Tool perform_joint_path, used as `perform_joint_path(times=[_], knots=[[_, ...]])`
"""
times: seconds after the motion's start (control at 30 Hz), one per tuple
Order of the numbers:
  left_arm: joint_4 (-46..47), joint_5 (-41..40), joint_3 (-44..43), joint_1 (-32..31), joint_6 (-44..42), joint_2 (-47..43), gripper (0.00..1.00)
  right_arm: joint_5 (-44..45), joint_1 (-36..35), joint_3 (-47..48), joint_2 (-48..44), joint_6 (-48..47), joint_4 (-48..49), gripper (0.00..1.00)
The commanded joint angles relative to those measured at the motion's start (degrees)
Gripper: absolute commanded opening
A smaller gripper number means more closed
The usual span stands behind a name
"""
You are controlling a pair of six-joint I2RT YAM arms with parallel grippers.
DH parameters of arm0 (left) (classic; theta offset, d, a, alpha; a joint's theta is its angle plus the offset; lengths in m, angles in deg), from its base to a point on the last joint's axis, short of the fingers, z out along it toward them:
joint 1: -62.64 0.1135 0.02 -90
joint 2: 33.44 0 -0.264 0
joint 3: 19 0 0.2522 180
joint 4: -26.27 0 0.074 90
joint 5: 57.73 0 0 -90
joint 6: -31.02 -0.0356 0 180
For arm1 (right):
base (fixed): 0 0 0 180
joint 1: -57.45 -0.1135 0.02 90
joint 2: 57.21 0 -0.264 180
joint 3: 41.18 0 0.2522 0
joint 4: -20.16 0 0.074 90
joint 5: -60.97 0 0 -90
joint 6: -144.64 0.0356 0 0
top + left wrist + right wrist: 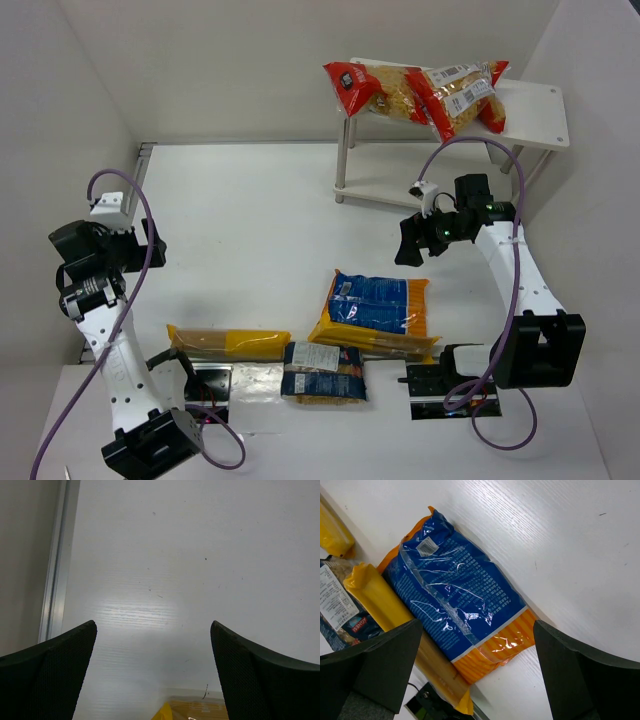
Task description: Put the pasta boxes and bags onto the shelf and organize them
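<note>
Two clear red-ended bags of short pasta (380,90) (462,95) lie on top of the white shelf (535,115) at the back right. On the table a flat blue-and-orange bag (375,305) (455,590) rests against a long yellow spaghetti pack (395,347) (380,597). A second yellow pack (228,342) (195,710) and a small dark-blue pack (322,372) (342,612) lie nearer the front. My right gripper (412,245) (477,624) hangs open above the blue bag's orange end, holding nothing. At the far left my left gripper (150,245) (153,625) is open over bare table.
White walls close in the table on the left, back and right. A metal rail (55,580) runs along the left table edge. The shelf's thin legs (343,160) stand just behind my right arm. Purple cables loop off both arms.
</note>
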Motion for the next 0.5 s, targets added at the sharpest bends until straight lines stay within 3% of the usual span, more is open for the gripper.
perform_joint_path(times=[0.0, 0.33, 0.47], knots=[[1.72, 1.21, 0.19, 0.45, -1.13, -0.83, 1.0, 0.51, -0.3, -0.16, -1.69, 1.04, 1.78, 1.0], [1.72, 1.21, 0.19, 0.45, -1.13, -1.35, 1.0, -0.01, -0.3, -0.16, -1.69, 0.52, 1.79, 1.0], [1.72, 1.21, 0.19, 0.45, -1.13, -1.35, 1.0, -3.51, -1.69, 1.07, 0.41, -3.94, -1.97, 1.0]])
